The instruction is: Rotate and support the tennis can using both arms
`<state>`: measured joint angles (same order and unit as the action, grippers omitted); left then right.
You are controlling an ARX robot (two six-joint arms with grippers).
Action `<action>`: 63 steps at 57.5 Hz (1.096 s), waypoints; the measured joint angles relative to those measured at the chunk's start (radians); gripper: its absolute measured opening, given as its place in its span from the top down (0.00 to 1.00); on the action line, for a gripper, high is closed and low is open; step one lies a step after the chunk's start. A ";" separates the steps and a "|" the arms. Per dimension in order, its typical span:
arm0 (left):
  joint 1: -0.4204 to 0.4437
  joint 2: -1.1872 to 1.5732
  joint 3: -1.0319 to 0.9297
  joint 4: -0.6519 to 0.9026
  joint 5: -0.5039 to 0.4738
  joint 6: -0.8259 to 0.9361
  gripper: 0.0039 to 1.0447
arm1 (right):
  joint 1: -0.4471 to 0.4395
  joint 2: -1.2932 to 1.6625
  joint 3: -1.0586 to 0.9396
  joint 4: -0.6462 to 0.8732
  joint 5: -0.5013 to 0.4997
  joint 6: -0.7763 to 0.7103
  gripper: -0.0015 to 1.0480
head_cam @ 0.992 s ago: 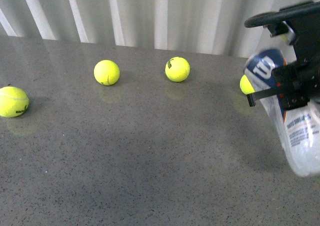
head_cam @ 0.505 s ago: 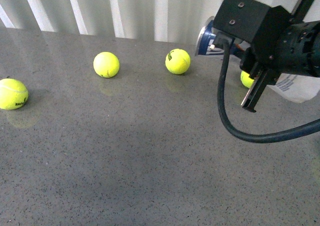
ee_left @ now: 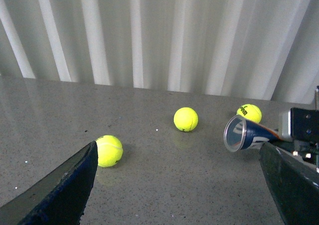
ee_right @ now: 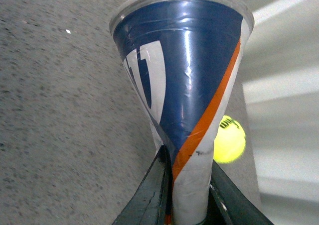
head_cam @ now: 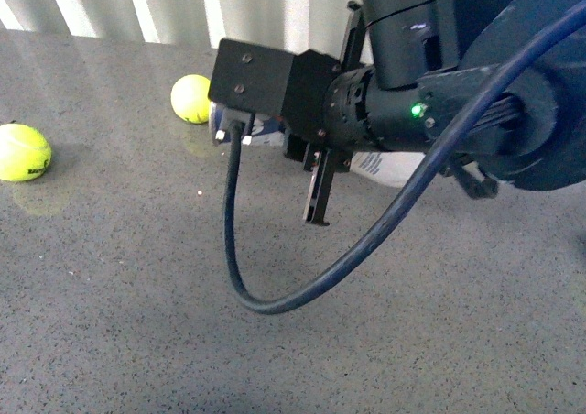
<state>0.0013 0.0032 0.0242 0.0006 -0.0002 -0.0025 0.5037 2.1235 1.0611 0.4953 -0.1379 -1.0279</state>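
My left gripper (ee_left: 178, 150) hangs spread wide and empty above the table (ee_left: 164, 185), one finger at each edge of its own view. I judge it is held that way so it can come in and take a share of the load. A loose ball (ee_left: 108, 150) lies on the table just beyond it. Further right, the tennis can (ee_left: 246, 134) is held roughly level and looks clear of the table, its open mouth turned toward that left hand. My right gripper (ee_right: 187, 175) is pinched on the can's label, one finger on each side, and that alone carries it for the turn. In the front view my right arm (head_cam: 476, 93) covers most of the can. Only a scrap of label and a clear stretch show, so I cannot make out its far end or whether anything is inside.
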 joint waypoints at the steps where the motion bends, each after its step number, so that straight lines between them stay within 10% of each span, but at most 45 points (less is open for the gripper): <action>1: 0.000 0.000 0.000 0.000 0.000 0.000 0.06 | 0.003 0.011 0.006 -0.005 -0.001 -0.009 0.90; 29: 0.000 0.000 0.000 0.000 0.000 0.000 0.06 | 0.008 0.106 0.043 0.007 0.033 -0.118 0.91; 63: 0.000 0.000 0.000 0.000 0.000 0.000 0.06 | -0.029 0.053 -0.073 0.043 0.034 -0.069 0.05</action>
<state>0.0013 0.0032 0.0242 0.0006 -0.0002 -0.0025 0.4751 2.1761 0.9878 0.5381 -0.1036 -1.0969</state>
